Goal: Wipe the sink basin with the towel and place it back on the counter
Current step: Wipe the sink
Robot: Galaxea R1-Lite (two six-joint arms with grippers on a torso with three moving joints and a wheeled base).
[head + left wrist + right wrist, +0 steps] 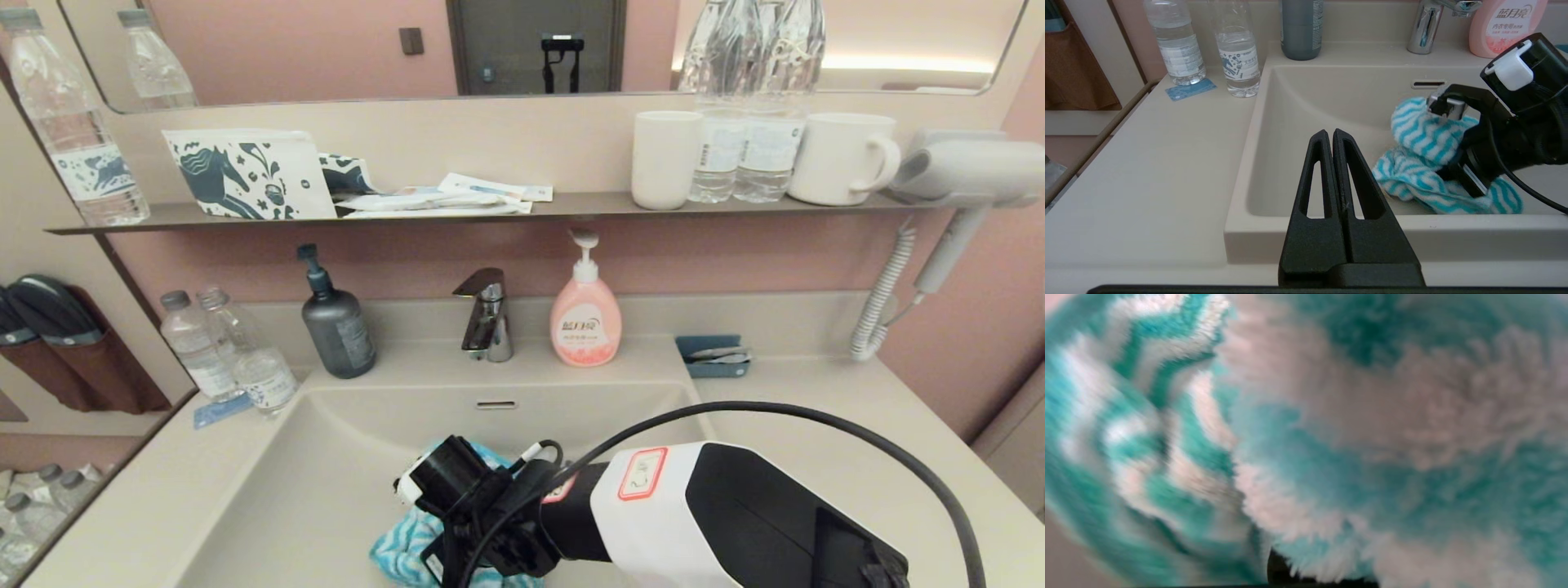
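Head view — pink soap bottle (585, 322) behind sink basin (326, 482).

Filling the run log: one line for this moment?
phase: wiping | right end effector: on towel in sink basin | left end effector: shut, parked at basin front

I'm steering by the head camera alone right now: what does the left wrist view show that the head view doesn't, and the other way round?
Only the left wrist view shows the left gripper, fingers closed, hovering over the sink's near rim. Only the head view shows the shelf with mugs and the hair dryer. Both show the towel inside the sink basin, the tap, the pink soap bottle and the counter.
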